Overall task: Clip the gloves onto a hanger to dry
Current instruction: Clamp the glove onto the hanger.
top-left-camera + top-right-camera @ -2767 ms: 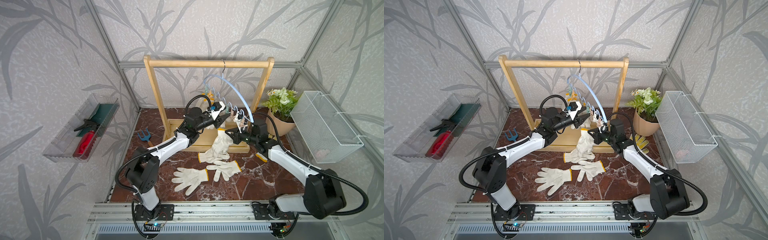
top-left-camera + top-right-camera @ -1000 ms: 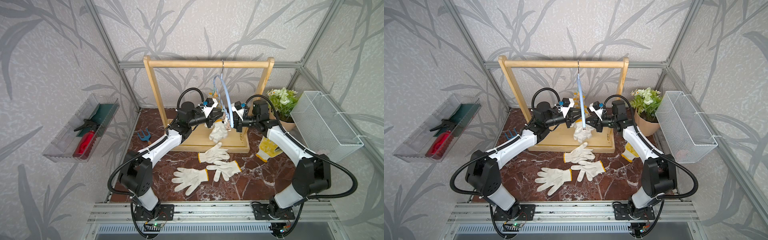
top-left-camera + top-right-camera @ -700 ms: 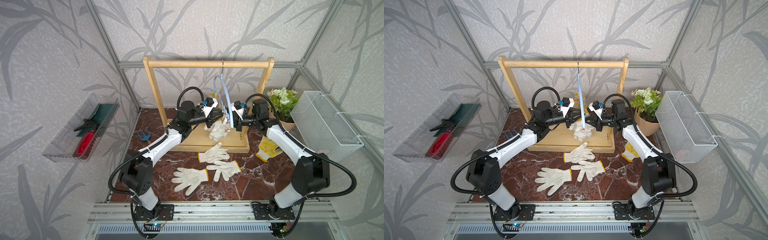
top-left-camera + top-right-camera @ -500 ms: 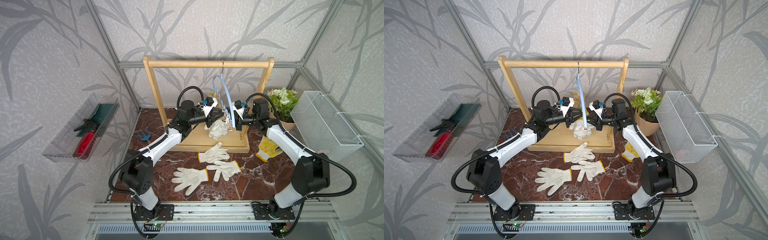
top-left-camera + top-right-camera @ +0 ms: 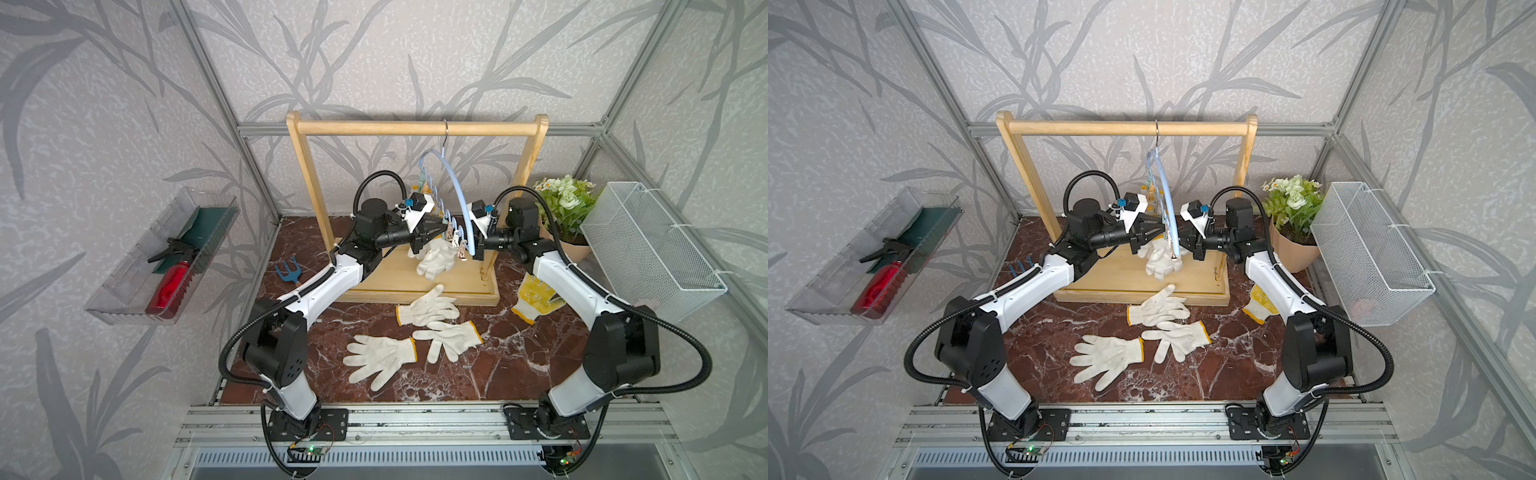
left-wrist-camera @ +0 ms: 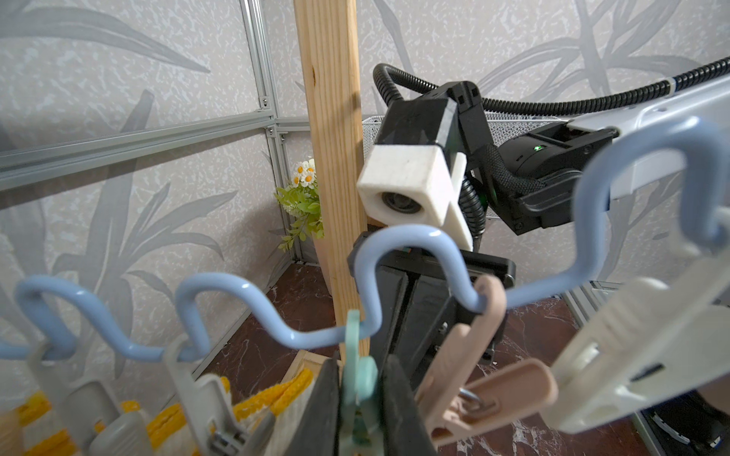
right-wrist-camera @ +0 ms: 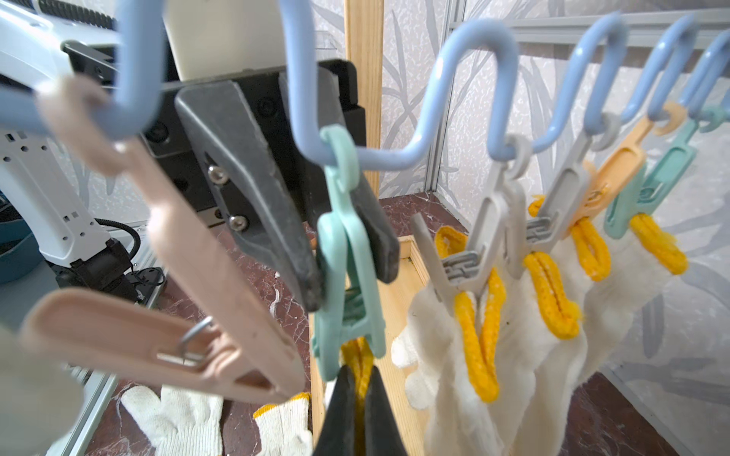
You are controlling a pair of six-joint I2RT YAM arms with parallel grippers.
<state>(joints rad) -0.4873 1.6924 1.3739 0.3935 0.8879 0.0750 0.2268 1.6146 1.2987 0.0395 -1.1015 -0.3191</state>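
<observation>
Gloves (image 7: 493,355) hang by yellow cuffs from clips on the hanger (image 7: 411,152); three more lie on the tabletop (image 5: 498,365) below. The left gripper (image 7: 347,272) squeezes the teal clip (image 7: 349,312); the right gripper (image 7: 358,412) pinches a glove cuff (image 7: 357,355) just under it, seemingly inside its mouth.

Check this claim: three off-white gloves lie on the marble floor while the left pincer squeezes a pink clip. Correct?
Wrong colour: the left pincer squeezes the mint-green clip, as the right wrist view shows. Three off-white gloves do lie on the floor.
</observation>
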